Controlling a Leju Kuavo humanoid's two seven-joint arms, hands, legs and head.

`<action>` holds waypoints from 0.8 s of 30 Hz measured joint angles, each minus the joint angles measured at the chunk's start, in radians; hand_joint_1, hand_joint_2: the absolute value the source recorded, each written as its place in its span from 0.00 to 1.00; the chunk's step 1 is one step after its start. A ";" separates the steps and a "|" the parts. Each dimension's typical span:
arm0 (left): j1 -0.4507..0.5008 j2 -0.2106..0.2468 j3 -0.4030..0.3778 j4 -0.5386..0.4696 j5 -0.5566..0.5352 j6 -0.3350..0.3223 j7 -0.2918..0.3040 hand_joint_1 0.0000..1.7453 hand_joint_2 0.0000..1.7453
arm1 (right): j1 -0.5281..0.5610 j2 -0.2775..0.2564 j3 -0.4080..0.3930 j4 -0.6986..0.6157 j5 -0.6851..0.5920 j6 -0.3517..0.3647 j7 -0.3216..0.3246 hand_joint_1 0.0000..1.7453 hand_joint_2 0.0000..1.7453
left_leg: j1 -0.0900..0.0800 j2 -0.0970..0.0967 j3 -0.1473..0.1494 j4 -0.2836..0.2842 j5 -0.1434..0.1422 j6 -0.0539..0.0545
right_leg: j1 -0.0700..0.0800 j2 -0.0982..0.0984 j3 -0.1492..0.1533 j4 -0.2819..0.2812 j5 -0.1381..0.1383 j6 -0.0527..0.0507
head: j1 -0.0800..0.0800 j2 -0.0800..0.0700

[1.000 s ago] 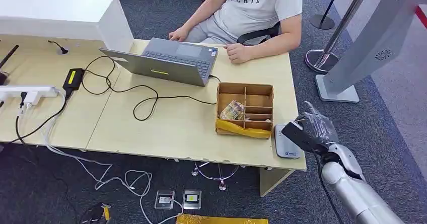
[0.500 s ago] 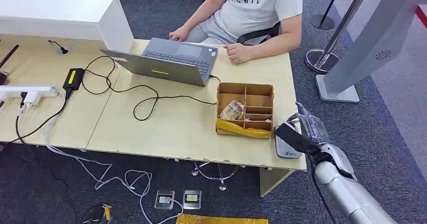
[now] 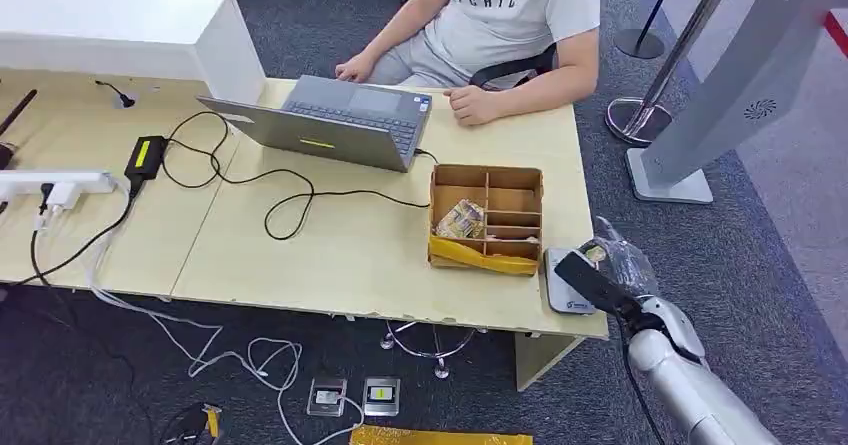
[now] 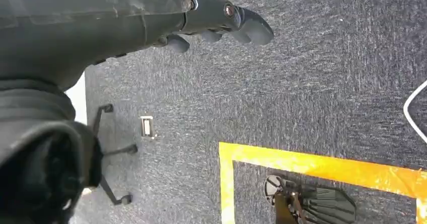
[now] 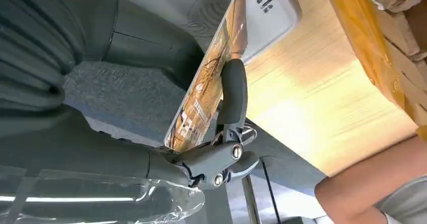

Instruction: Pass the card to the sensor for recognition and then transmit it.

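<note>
Holding the card (image 3: 594, 254) over the sensor (image 3: 568, 283) is the step in hand, as we read it. In the head view the right robot hand (image 3: 612, 270) sits at the near right corner of the tabletop (image 3: 330, 240), just above the grey sensor pad, beside the cardboard organiser box (image 3: 487, 219). A person (image 3: 500, 25) sits at the far side with hands by the laptop (image 3: 335, 120). To do this well we'd keep the card face flat and parallel to the pad, centred, pause there, and not bump the box.

Left wrist view: the left robot hand (image 4: 221, 25) hangs over the dark carpet floor (image 4: 302, 83), fingers loosely apart and grasping nothing; a yellow floor line (image 4: 322, 166) runs below. We'd leave it idle.

Right wrist view: the right robot hand (image 5: 221, 133) pinches the card (image 5: 206, 90) between the thumb (image 5: 232, 95) and the fingers behind it, so it is grasping the card. The card stands at a tilt to the white sensor (image 5: 267, 15), its far end near or over the pad; we cannot tell if it touches. The tabletop (image 5: 312, 98) and box edge (image 5: 367, 43) lie just beside. We judge the grip sits low on the card, so we'd level it gently, keep the thumb pressure steady to avoid slip, then lift clear before handing it across to the person.
</note>
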 joint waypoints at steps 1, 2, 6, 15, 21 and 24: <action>0.001 0.000 0.000 0.000 0.001 0.000 0.001 0.00 0.00 | -0.001 0.001 -0.001 0.009 -0.003 -0.003 -0.005 1.00 1.00 | 0.000 0.000 0.000 0.000 0.000 0.000 | 0.000 0.000 0.000 0.000 0.000 0.000 | 0.000 0.000; 0.001 0.000 0.000 0.000 0.002 0.000 0.002 0.00 0.00 | -0.002 0.002 -0.002 0.018 -0.006 -0.005 -0.010 1.00 1.00 | 0.000 0.000 0.000 0.000 0.000 0.000 | 0.000 0.000 0.000 0.000 0.000 0.000 | 0.000 0.000; 0.005 0.000 0.000 0.000 0.007 0.001 0.003 0.00 0.00 | -0.012 0.005 -0.006 0.053 -0.016 -0.007 -0.025 1.00 1.00 | 0.000 0.000 0.001 0.000 0.000 0.000 | 0.000 0.000 0.000 0.000 0.000 0.000 | 0.000 0.000; 0.007 0.000 0.001 0.000 0.007 0.003 0.003 0.00 0.00 | -0.019 0.008 -0.010 0.093 -0.027 -0.007 -0.042 1.00 1.00 | 0.000 0.001 0.001 0.000 0.000 0.000 | 0.000 0.000 0.001 0.000 0.000 0.000 | 0.000 0.000; 0.009 0.000 0.002 0.000 0.008 0.004 0.003 0.00 0.00 | -0.028 0.013 -0.013 0.112 -0.027 -0.010 -0.054 1.00 1.00 | 0.000 0.001 0.002 0.000 0.000 0.000 | 0.000 0.000 0.002 0.000 0.000 0.000 | 0.000 0.000; 0.010 0.000 0.002 0.000 0.009 0.005 0.003 0.00 0.00 | -0.037 0.017 -0.014 0.122 -0.032 -0.013 -0.063 1.00 1.00 | 0.000 0.001 0.002 0.000 0.000 0.000 | 0.000 0.001 0.002 0.000 0.000 0.000 | 0.000 0.000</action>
